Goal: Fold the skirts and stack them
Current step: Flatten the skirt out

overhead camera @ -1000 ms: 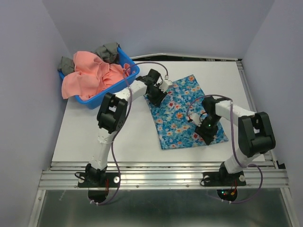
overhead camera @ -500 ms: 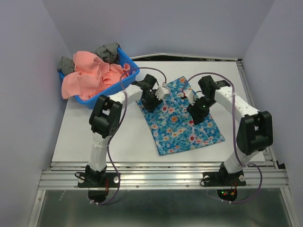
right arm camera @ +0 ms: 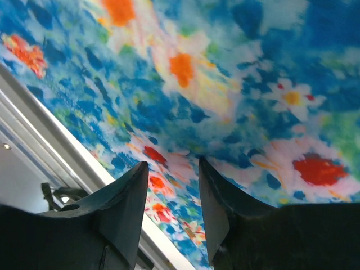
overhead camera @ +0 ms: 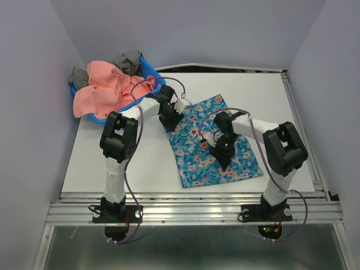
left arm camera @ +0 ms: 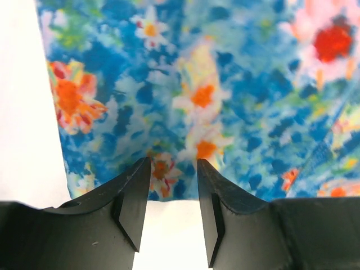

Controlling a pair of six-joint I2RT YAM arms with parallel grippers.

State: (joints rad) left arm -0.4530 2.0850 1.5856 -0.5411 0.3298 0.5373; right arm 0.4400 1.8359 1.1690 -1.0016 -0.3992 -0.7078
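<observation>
The spread skirt (overhead camera: pixel 194 160) is lying mid-table (overhead camera: pixel 112 163), the basket (overhead camera: pixel 156 77) holding the heaped skirt (overhead camera: pixel 107 90) sitting behind-left of it, the left gripper (overhead camera: pixel 171 122) standing at its far-left edge, the right gripper (overhead camera: pixel 223 163) over its middle.

We see a blue plastic basket (overhead camera: pixel 149 70) at the far left of the white table (overhead camera: pixel 90 163). Two grey cloths lie in it, one (overhead camera: pixel 128 61) at its far side, one (overhead camera: pixel 79 76) at its left end. Aluminium rails (overhead camera: pixel 191 212) line the table's near edge, and pale lilac walls (overhead camera: pixel 185 28) surround it.
</observation>
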